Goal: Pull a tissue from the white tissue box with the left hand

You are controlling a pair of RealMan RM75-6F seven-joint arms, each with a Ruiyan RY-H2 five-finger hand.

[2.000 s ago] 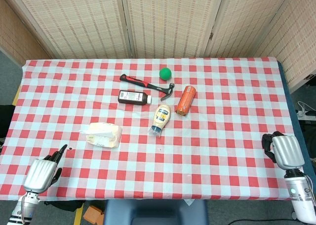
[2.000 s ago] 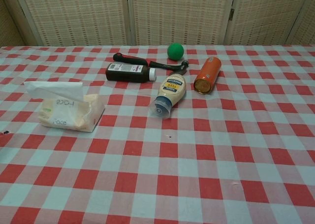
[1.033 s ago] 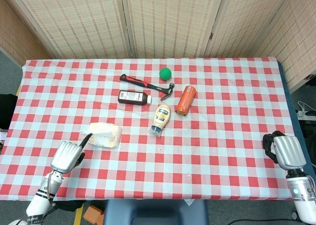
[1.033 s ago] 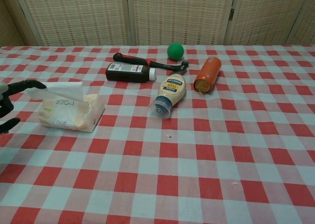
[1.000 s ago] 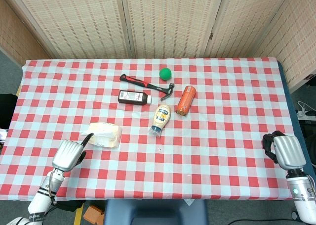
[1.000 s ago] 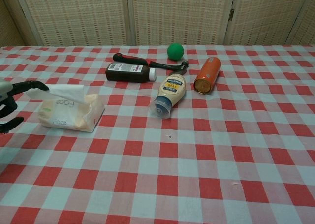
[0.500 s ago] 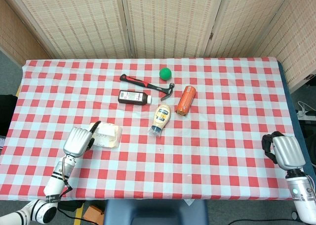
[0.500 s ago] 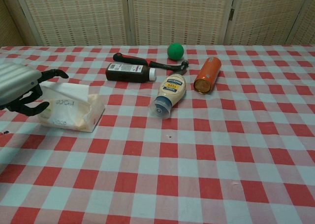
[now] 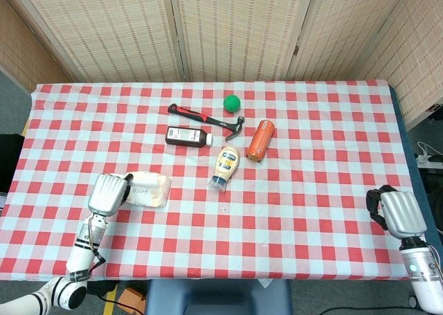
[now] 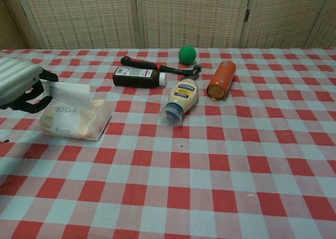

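The white tissue box (image 10: pixel 79 122) lies on the checked cloth at the left, a tissue (image 10: pixel 71 94) sticking up from its top. My left hand (image 10: pixel 18 82) is at the box's left end, and its dark fingers (image 10: pixel 37 100) curl around the tissue's left edge and pinch it. From the head view the left hand (image 9: pixel 107 192) covers the left end of the box (image 9: pixel 151 190). My right hand (image 9: pixel 396 212) rests far away at the table's right front corner, fingers curled in, holding nothing.
Behind and right of the box lie a dark bottle (image 10: pixel 137 78), a red-handled hammer (image 10: pixel 157 67), a green ball (image 10: pixel 187 54), a mayonnaise bottle (image 10: pixel 179 101) on its side and an orange canister (image 10: pixel 221 80). The table's front edge (image 9: pixel 208 279) is close to my left forearm.
My left hand came in from the front left corner to the box and closed its fingers on the tissue, which now stands pulled up and left. The right hand has not moved.
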